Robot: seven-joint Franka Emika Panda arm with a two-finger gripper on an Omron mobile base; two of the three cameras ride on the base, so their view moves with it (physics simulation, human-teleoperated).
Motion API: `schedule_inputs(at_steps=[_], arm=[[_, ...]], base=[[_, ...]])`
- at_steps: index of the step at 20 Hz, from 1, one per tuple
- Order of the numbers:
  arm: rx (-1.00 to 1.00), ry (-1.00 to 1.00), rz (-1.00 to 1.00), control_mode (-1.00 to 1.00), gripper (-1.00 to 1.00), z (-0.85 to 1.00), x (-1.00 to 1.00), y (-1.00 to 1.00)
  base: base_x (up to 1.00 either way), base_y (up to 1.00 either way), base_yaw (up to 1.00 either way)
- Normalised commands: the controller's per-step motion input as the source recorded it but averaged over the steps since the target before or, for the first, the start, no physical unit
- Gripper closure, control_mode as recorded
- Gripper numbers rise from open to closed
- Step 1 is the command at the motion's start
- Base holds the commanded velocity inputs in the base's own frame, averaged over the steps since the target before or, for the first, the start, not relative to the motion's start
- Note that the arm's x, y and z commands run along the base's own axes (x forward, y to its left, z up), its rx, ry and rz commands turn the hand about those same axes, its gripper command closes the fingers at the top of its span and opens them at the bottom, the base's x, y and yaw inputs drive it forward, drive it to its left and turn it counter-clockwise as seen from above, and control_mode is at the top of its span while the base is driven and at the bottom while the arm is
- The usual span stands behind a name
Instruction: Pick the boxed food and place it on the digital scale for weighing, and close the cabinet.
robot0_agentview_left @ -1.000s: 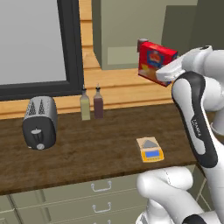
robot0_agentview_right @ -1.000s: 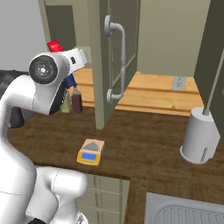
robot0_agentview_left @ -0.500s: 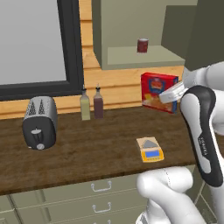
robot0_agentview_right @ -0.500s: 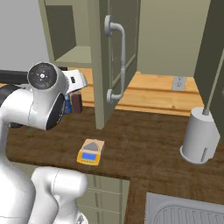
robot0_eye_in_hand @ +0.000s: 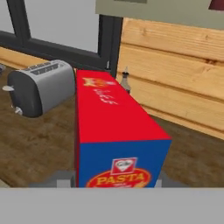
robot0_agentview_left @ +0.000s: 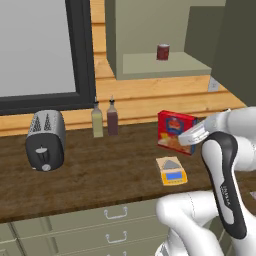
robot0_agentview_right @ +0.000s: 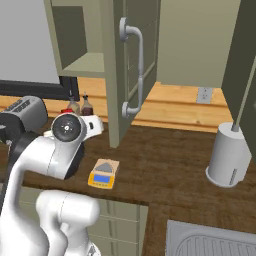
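Left base view: gripper (robot0_agentview_left: 190, 136) is clamping the red pasta box (robot0_agentview_left: 175, 132), blue emblem over a yellow-orange food picture, hanging upright just above the yellow digital scale (robot0_agentview_left: 171, 171).

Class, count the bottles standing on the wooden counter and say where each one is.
2: a pale bottle and a dark bottle, side by side against the back wall, right of the toaster. Others may be hidden.

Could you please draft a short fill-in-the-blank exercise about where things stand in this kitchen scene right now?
1. The fingers are shut on the ____, held above the counter.
2. The digital scale bears ____ on its plate.
3. The cabinet door stands ____.
4. On the cabinet shelf stands a small dark red ____.

Missing words: boxed food; nothing; open; can.
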Motion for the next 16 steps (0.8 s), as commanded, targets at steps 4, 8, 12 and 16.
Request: schedule_inputs(at_steps=[4,8,12,16], arm=[[0.00,-0.10,0.04,-1.00,1.00,-0.59,-0.13,0.00],[0.01,-0.01,0.05,-1.00,1.00,-0.75,0.00,-0.05],[0.00,-0.06,0.02,-1.00,1.00,-0.98,0.05,0.00],[0.02,-0.10,0.01,-1.00,1.00,-0.89,0.17,0.04]], base=[[0.00,0.00,0.00],[0.00,0.00,0.00],[0.00,0.00,0.00],[0.00,0.00,0.00]])
